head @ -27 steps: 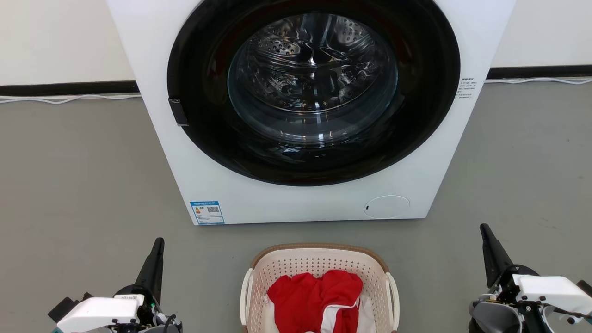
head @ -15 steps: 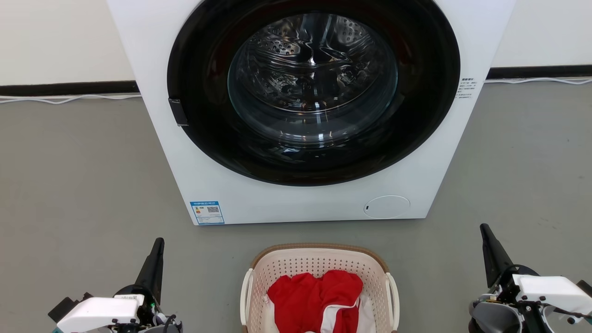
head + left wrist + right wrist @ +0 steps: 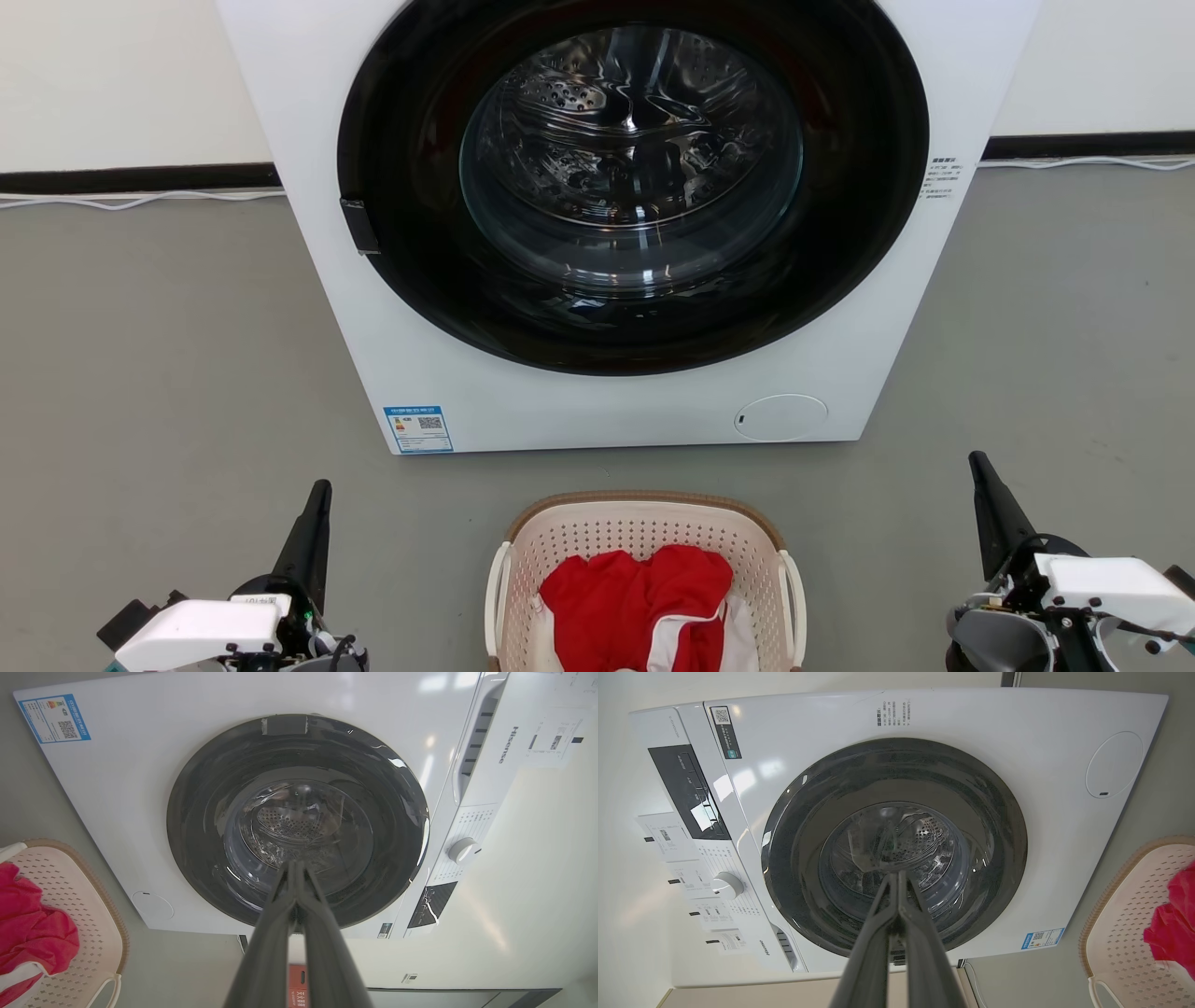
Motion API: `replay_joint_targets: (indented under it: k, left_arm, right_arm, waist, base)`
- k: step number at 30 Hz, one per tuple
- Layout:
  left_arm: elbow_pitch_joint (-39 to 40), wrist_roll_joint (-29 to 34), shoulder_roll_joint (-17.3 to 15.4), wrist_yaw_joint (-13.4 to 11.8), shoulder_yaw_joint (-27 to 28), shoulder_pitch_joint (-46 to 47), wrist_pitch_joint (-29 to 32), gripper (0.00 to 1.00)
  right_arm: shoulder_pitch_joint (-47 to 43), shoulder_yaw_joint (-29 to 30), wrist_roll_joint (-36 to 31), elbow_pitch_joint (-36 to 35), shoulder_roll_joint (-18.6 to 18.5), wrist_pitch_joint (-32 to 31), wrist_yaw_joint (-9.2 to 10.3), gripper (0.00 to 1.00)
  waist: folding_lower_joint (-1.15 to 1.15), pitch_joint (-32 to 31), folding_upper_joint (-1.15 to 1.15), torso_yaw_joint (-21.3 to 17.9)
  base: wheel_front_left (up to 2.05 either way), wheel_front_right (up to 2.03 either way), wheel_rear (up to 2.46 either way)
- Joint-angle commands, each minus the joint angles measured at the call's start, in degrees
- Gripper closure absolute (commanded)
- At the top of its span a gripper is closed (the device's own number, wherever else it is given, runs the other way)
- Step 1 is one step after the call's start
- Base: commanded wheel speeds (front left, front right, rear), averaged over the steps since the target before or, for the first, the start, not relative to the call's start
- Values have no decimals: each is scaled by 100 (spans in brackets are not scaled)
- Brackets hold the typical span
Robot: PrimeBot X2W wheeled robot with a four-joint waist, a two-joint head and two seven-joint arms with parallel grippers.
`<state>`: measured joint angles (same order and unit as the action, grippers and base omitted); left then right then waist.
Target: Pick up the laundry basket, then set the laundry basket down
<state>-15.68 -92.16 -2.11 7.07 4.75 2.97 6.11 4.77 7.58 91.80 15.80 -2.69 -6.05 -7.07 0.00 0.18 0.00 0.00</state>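
Note:
The cream laundry basket (image 3: 644,537) with a brown rim and white side handles stands on the grey floor at the bottom middle of the head view, holding red and white clothes (image 3: 639,597). It also appears at the left edge of the left wrist view, laundry basket (image 3: 88,933), and at the right edge of the right wrist view, laundry basket (image 3: 1125,933). My left gripper (image 3: 320,490) is left of the basket, shut and holding nothing, well apart from it. My right gripper (image 3: 977,460) is right of it, also shut and holding nothing. Both point toward the washer.
A white front-loading washer (image 3: 616,411) with a dark round door stands just beyond the basket, against a pale wall. White cables (image 3: 140,199) run along the skirting. Grey floor spreads on both sides of the washer and basket.

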Motion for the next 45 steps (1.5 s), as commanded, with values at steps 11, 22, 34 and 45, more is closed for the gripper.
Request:
replay_joint_targets:
  k: [11,22,34,45]
  left_arm:
    - [-159,0,35,-4,-9,-95,-13,0]
    - [-101,64,34,-1,-104,-95,-181,0]
    - [71,462,23,4,-168,-20,-383,0]
    - [186,1033,13,8,-220,33,-552,0]
  right_arm:
    - [-46,-18,-4,164,22,3,2,0]
    - [-52,-141,-62,71,16,135,-1,0]
    - [20,-393,-275,-105,-94,372,-6,0]
    - [67,-562,-677,-279,-149,544,-9,0]
  waist:
    - [0,1,0,0]
    - [2,8,0,-6]
    - [0,42,0,-18]
    - [0,62,0,-34]
  base:
    - [0,0,0]
    - [0,0,0]
    - [0,0,0]
    - [0,0,0]
